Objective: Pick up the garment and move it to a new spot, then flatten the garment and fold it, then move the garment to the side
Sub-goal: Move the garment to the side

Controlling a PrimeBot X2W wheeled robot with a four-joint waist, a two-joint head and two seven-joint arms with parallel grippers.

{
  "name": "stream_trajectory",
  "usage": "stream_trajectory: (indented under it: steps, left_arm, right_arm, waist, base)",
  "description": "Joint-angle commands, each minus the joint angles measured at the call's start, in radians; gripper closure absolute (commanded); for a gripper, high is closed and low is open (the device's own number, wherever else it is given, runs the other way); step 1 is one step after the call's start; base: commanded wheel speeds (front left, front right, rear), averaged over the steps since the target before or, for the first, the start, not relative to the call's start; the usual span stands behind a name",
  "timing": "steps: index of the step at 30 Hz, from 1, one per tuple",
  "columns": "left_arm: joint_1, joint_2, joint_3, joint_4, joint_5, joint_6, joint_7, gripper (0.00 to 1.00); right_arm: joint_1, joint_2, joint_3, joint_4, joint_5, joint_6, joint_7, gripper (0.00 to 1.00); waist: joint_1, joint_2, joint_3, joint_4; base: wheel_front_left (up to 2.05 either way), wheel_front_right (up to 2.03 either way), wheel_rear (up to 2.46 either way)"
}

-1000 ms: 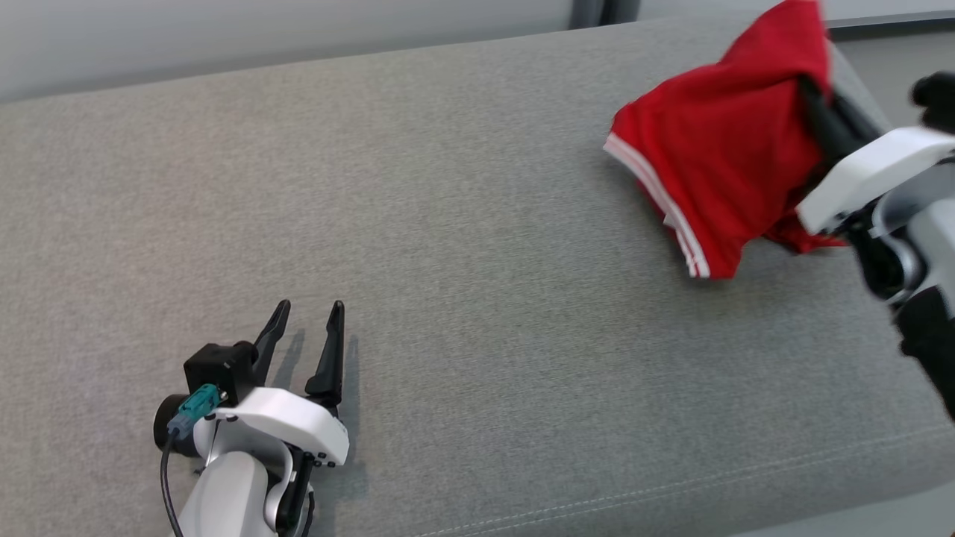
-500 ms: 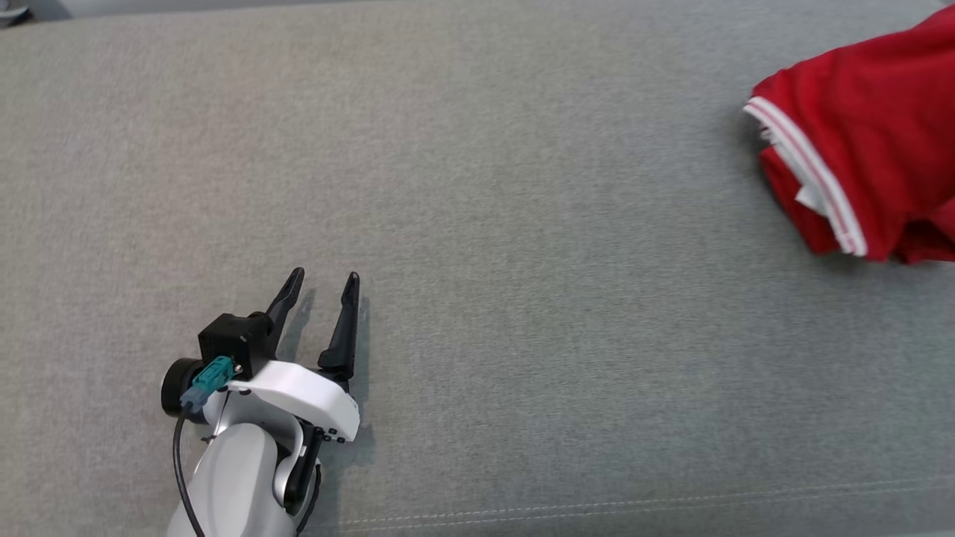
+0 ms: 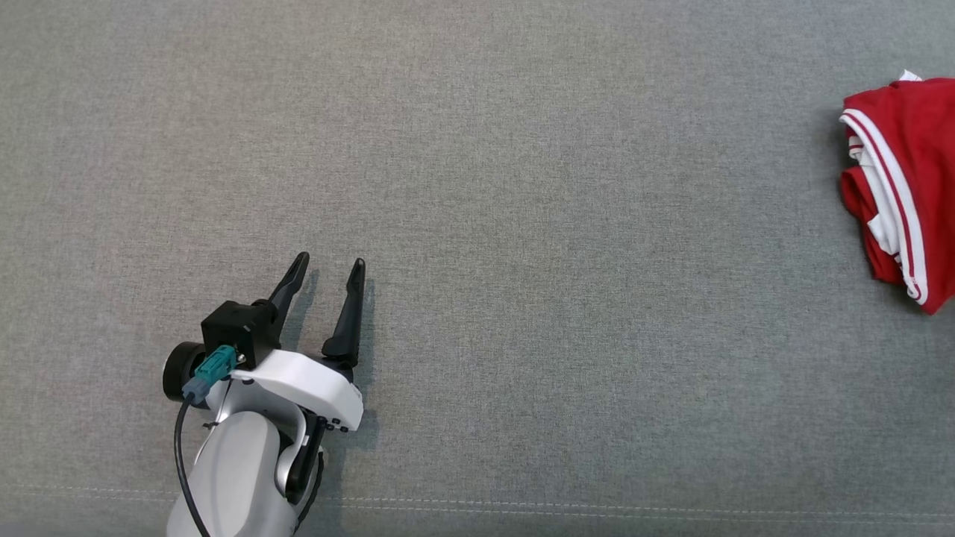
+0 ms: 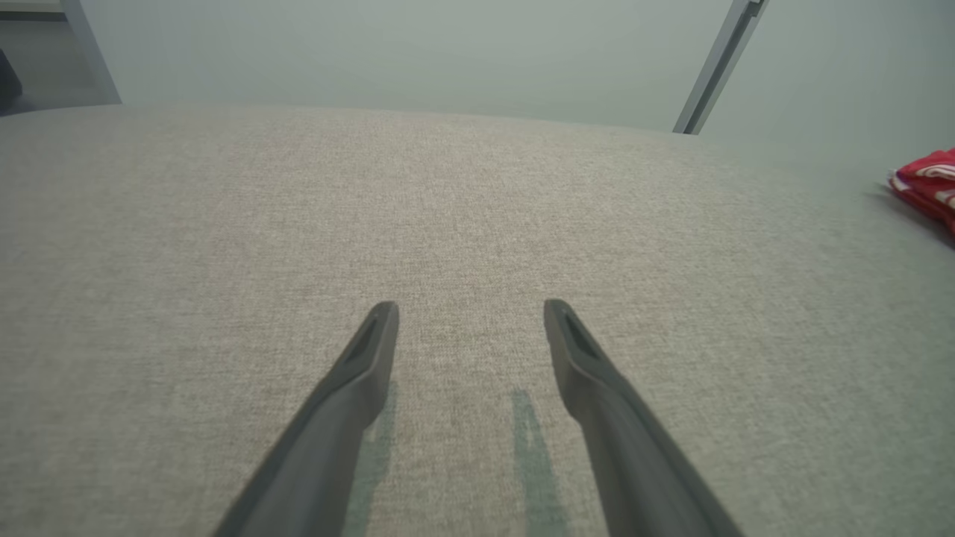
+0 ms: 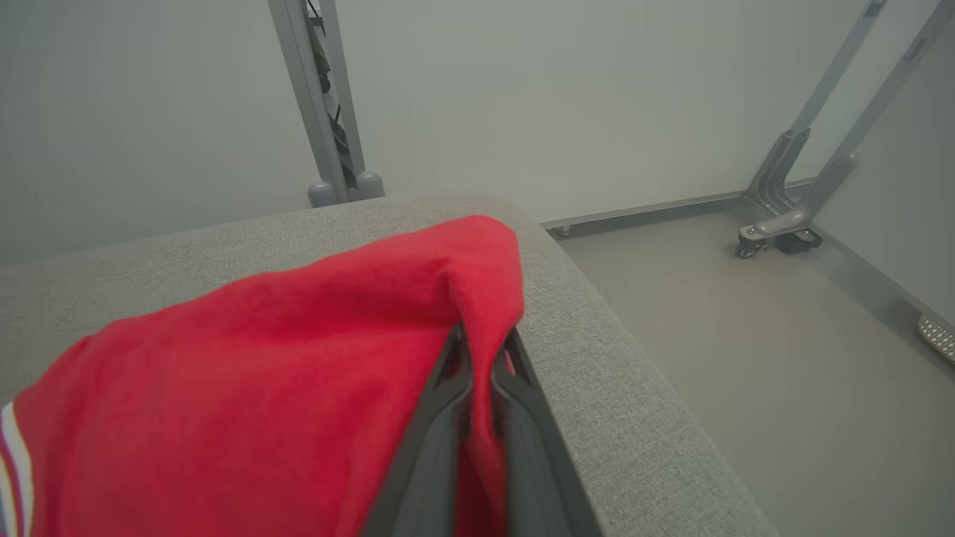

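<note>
1. Since a second ago the whole head view has been shifted, which is put down to the camera. Within it the garment, then lifted into a tall peak at the upper right, is now seen lower and more bunched at the right edge.
2. At the lower left of the head view the left gripper is held low over the grey cushion. Its two dark fingers are spread apart with nothing between them, and their shadows are cast on the fabric close beside them. A teal connector with a black cable is fixed at its wrist.
3. A wide stretch of the cushion is left between that gripper and the garment, and a stitched seam is run along the near edge.
4. The garment is red, with white stripes along one edge, and is placed at the cushion's right end, well apart from the left gripper.
5. In the right wrist view the right gripper is shown with its fingers drawn together and clamped on a fold of the red cloth, which is draped over their tips and spread down to the left. Whether the lower part is resting on the cushion cannot be told.
6. Beyond the cushion's corner a metal post is seen against a pale wall, with the floor to the right.
</note>
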Motion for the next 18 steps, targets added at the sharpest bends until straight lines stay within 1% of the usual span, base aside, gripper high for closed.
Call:
stream_trajectory:
  steps: [1,5,6,7,8,11,14,16,18]
  left_arm:
    - [-0.024,0.019,0.026,-0.028,0.003,-0.004,-0.006,0.00]
    - [-0.023,0.019,0.026,-0.033,0.011,-0.004,-0.006,0.00]
    - [-0.024,0.019,0.027,-0.033,0.014,-0.004,-0.006,0.00]
    - [-0.025,0.019,0.027,-0.033,0.014,-0.004,-0.006,0.00]
    - [-0.026,0.019,0.028,-0.033,0.015,-0.005,-0.006,0.00]
    - [-0.028,0.019,0.026,-0.030,0.013,-0.005,-0.006,0.00]
    - [-0.025,0.019,0.024,-0.026,0.009,-0.002,-0.006,0.00]
    - [-0.020,0.019,0.026,-0.023,0.007,0.000,-0.006,0.00]
    - [-0.014,0.019,0.030,-0.022,0.006,0.002,-0.006,0.00]
  right_arm:
    - [0.024,-0.031,-0.002,-0.016,-0.019,0.000,-0.009,1.00]
    - [0.033,-0.018,-0.107,-0.016,-0.105,0.000,-0.011,1.00]
    - [0.035,-0.018,-0.135,-0.016,-0.130,0.000,-0.011,0.82]
    - [0.039,-0.021,-0.166,-0.016,-0.156,0.000,-0.010,0.33]
    - [0.046,-0.022,-0.198,-0.016,-0.183,0.000,-0.004,0.00]
    - [0.055,-0.033,-0.296,-0.016,-0.287,0.000,-0.007,0.00]
    - [0.048,-0.020,-0.385,-0.016,-0.395,0.000,-0.011,0.00]
    - [0.036,0.004,-0.439,-0.052,-0.456,0.000,-0.013,0.00]
    - [0.046,0.048,-0.482,-0.130,-0.518,0.000,-0.013,0.00]
  waist:
    - [0.0000,0.0000,-0.001,0.001]
    - [0.0000,0.0000,0.002,-0.002]
    - [0.0000,0.0000,0.003,-0.003]
    - [0.0000,0.0000,0.004,-0.004]
    - [0.0000,0.0000,0.003,-0.004]
    - [0.0000,0.0000,-0.009,-0.006]
    - [0.0000,0.0000,-0.029,-0.009]
    - [0.0000,0.0000,-0.045,-0.014]
    - [0.0000,0.0000,-0.065,-0.019]
  base:
    - [0.00,0.00,0.00]
    - [0.00,0.00,0.00]
    - [0.00,0.00,0.00]
    - [0.00,0.00,0.00]
    - [0.00,0.00,0.00]
    - [0.00,0.00,0.00]
    - [0.00,0.00,0.00]
    - [0.00,0.00,0.00]
    - [0.00,0.00,0.00]
